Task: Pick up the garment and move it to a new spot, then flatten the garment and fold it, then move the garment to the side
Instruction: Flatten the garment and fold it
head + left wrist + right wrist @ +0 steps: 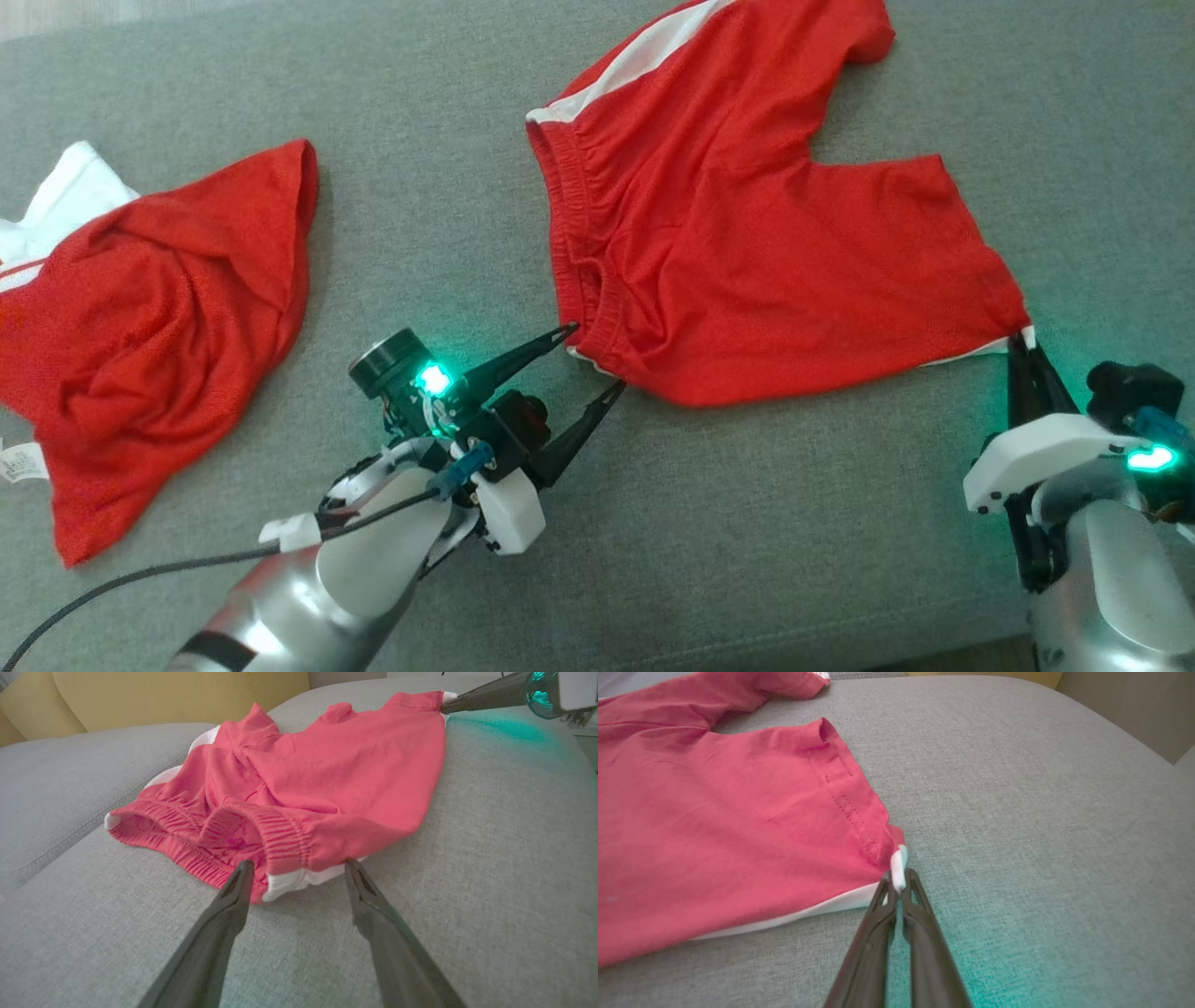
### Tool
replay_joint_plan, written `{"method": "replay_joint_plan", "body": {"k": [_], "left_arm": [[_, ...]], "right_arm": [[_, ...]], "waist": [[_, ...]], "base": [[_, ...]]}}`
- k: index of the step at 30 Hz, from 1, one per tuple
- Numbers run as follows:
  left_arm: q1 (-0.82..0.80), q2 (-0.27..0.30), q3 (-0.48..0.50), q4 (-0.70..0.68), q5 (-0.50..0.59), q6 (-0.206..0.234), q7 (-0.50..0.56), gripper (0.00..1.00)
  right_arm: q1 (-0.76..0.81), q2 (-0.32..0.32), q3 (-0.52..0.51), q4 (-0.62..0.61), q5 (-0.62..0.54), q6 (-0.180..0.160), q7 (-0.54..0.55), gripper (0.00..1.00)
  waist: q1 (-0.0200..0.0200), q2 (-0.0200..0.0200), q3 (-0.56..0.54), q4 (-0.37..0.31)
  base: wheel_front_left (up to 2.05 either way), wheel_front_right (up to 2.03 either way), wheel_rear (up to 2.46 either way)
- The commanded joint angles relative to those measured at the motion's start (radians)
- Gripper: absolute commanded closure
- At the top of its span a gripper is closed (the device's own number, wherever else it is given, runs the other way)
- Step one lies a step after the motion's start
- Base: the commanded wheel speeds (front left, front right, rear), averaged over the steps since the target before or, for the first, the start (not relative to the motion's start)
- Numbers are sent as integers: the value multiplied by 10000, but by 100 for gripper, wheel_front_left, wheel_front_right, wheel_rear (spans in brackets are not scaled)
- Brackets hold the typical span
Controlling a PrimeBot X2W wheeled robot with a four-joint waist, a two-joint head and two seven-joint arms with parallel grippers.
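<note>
Head view, far left of frame: a crumpled red mesh garment [159,327] with a white panel at its upper-left edge is lying bunched on the grey woven cushion [448,187]. A small white label is showing at its lower-left edge. It is sitting well apart from both grippers.

Lower centre-left: the left gripper [596,355] is reaching up and to the right with its two dark fingers spread wide and nothing clamped between them. The tips are flanking the lower-left corner of the red mesh shorts with elastic waistband and white side stripes [738,252]. In the left wrist view, the left gripper [298,862] is straddling the white-edged waistband corner of the shorts [317,784], one tip on either side. A yellow cushion [163,695] is showing in that view's upper left.

Centre to upper right: the red mesh shorts are lying spread on the grey woven cushion with the waistband facing frame left. One leg is running to the top edge and the other is stretching toward the right.

Lower right: the right gripper [1024,343] is pinching the white-trimmed hem corner of that right-hand leg, with its fingers pressed together. In the right wrist view, the right gripper [899,877] is clamping the cloth [714,826], and a bit of white trim is poking out between the tips. Green light is glowing on both wrists.
</note>
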Motion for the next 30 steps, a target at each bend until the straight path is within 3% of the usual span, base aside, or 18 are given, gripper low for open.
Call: {"method": "replay_joint_plan", "body": {"k": [1, 5, 6, 8, 9, 20, 30], "left_arm": [[-499, 116, 157, -63, -144, 19, -148, 0], [-688, 56, -80, 137, -337, 18, -185, 4], [-723, 41, -138, 165, -386, 18, -190, 27], [-783, 12, -227, 174, -482, 18, -200, 95], [-808, 4, -246, 124, -521, 18, -203, 100], [-322, 360, 152, -1064, -802, 117, -208, 100], [-52, 756, 974, -1891, -1324, 222, -209, 100]], "right_arm": [[-230, -59, 276, -270, 100, 65, -57, 100], [-274, -59, 308, -243, 122, 65, -82, 100], [-282, -59, 312, -237, 124, 65, -86, 100], [-295, -59, 317, -217, 116, 65, -91, 100], [-304, -59, 314, -205, 108, 65, -94, 100], [-365, -58, 208, -368, -25, 65, -266, 100], [-506, -58, 456, -1274, 279, 65, 83, 100]], "waist": [[-1, 0, 48, -15], [-1, 0, 115, -28], [-1, 0, 126, -26], [-1, 0, 138, -18], [-1, 0, 144, -13], [-1, 0, -408, 115], [-1, 0, -1147, 223]], "base": [[0, 0, 0], [0, 0, 0], [0, 0, 0], [0, 0, 0], [0, 0, 0], [0, 0, 0], [0, 0, 0]]}}
